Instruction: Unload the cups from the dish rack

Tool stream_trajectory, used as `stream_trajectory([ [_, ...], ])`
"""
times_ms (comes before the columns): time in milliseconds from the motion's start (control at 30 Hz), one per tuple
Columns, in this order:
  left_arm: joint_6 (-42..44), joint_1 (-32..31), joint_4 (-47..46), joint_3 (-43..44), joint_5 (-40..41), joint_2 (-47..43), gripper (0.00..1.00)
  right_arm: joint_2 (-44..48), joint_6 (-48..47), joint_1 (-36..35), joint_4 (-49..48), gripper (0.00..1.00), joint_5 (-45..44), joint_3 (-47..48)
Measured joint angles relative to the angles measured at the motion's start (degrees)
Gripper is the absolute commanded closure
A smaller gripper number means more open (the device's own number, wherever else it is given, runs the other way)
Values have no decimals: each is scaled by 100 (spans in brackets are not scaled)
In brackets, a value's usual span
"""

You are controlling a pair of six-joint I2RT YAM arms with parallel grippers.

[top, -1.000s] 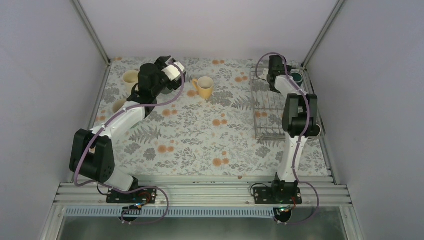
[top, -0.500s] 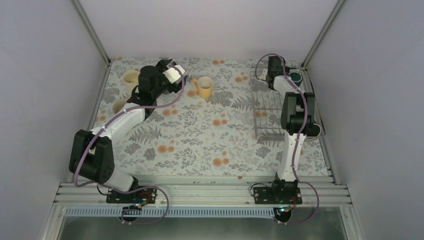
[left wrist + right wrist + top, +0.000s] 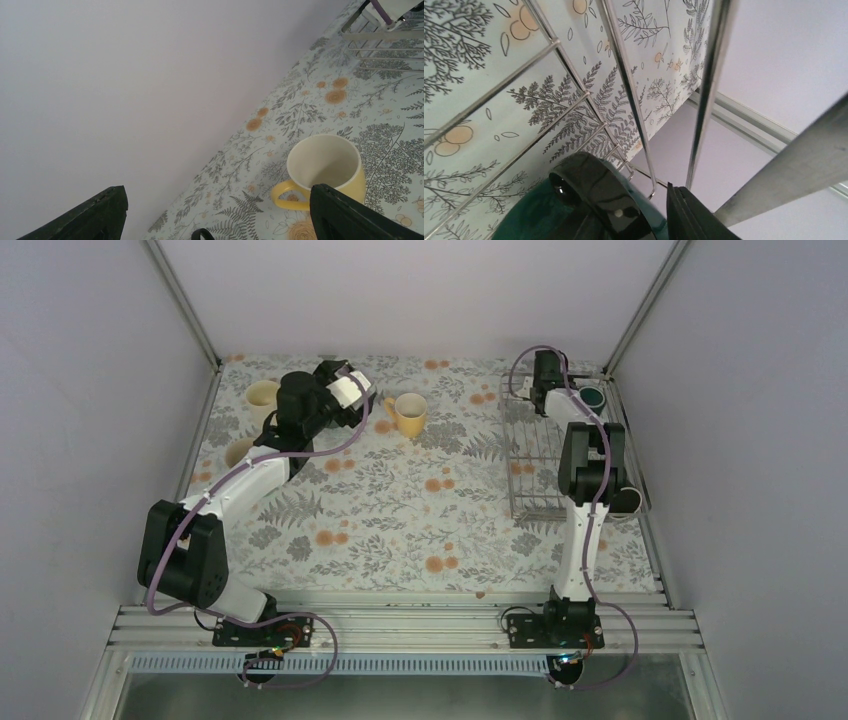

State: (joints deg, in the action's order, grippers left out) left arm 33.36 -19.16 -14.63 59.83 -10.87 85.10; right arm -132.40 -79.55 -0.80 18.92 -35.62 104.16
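Observation:
The wire dish rack (image 3: 535,465) stands at the right of the floral table. A dark teal-green cup (image 3: 593,395) sits in its far right corner. My right gripper (image 3: 547,388) reaches down beside it. In the right wrist view the cup's glossy handle (image 3: 596,192) lies between the jaws of the right gripper (image 3: 644,215). One dark finger (image 3: 689,217) presses against the cup and the other is hidden. Another cup (image 3: 627,502) peeks from behind the right elbow. A yellow cup (image 3: 410,412) stands on the table, just past my open, empty left gripper (image 3: 352,390).
Two cream cups (image 3: 262,395) (image 3: 238,452) stand at the far left by the left arm. Upright rack wires (image 3: 704,90) crowd the right gripper. The enclosure's back wall (image 3: 125,75) and its corner post (image 3: 640,310) are close behind.
The right gripper's jaws have closed in on the teal-green cup, and the right arm has shifted slightly left. The left arm has barely moved.

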Motion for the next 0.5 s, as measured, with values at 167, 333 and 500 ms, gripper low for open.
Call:
stream_trajectory([
  [167, 0, -35, 20, 0, -35, -7, 9, 0, 15, 4, 70, 84, -4, 74],
  [333, 0, -55, 26, 0, -57, -37, 9, 11, 76, 7, 503, 96, -175, 369],
  [500, 0, -59, 59, -7, -122, -116, 10, 13, 494, 11, 1145, 96, 101, 761],
])
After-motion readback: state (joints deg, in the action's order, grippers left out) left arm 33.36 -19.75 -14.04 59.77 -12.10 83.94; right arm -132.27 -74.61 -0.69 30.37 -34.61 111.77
